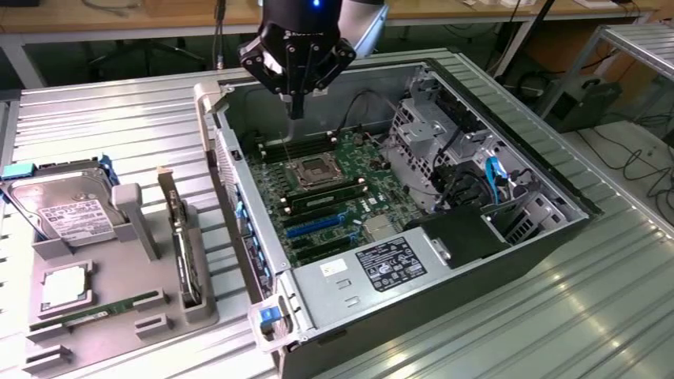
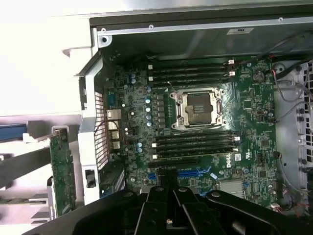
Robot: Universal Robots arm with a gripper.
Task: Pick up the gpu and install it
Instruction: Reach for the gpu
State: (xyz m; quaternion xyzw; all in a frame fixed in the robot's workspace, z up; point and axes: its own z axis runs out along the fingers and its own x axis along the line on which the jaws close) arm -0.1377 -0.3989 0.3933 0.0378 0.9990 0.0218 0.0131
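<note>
The gripper (image 2: 167,188) body hides the motherboard (image 2: 254,127) edge nearest it; the hard drive (image 1: 69,212) label text is too small to read.

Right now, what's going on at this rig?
The robot arm's hand hangs shut and empty above the open PC case, over the motherboard near the CPU socket. The gpu stands on edge in the grey parts tray on the exterior view's left, near the hard drive, untouched. It is not yet picked up or installed.
</note>
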